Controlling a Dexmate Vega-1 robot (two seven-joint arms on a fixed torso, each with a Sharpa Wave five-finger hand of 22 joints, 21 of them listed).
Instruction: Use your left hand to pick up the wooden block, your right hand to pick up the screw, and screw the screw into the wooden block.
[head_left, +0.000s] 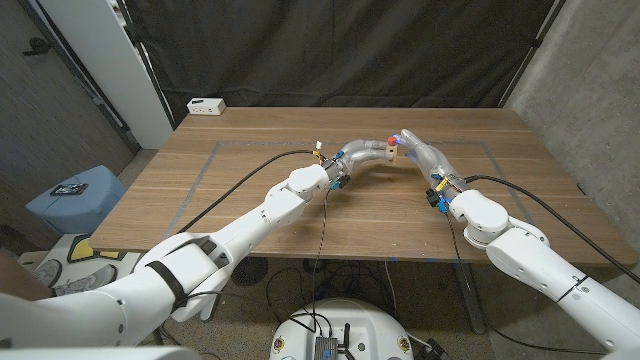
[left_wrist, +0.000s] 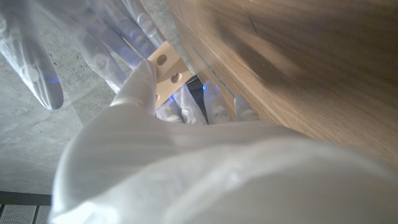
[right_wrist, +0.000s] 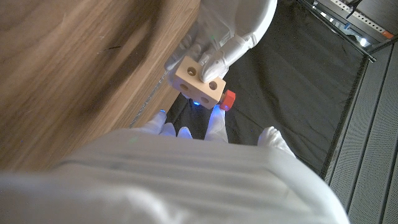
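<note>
Gripping wooden block (right_wrist: 199, 79), left hand (head_left: 362, 155), screw (right_wrist: 227, 99) at right hand (head_left: 415, 147)

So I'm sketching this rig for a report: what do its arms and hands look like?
Both arms are glossy white, rounded shells with dark bands at the joints. The left hand and right hand are wrapped in translucent, whitish covers. A black cable runs along each forearm, with small yellow, red and blue fittings at the wrists.

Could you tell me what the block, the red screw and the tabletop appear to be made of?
Wooden block: pale unfinished wood, matte, with drilled round holes. Screw: its red head looks like painted wood or plastic; too small to tell. Table: brown wood or wood-look veneer, with long grain lines and a dull sheen.
</note>
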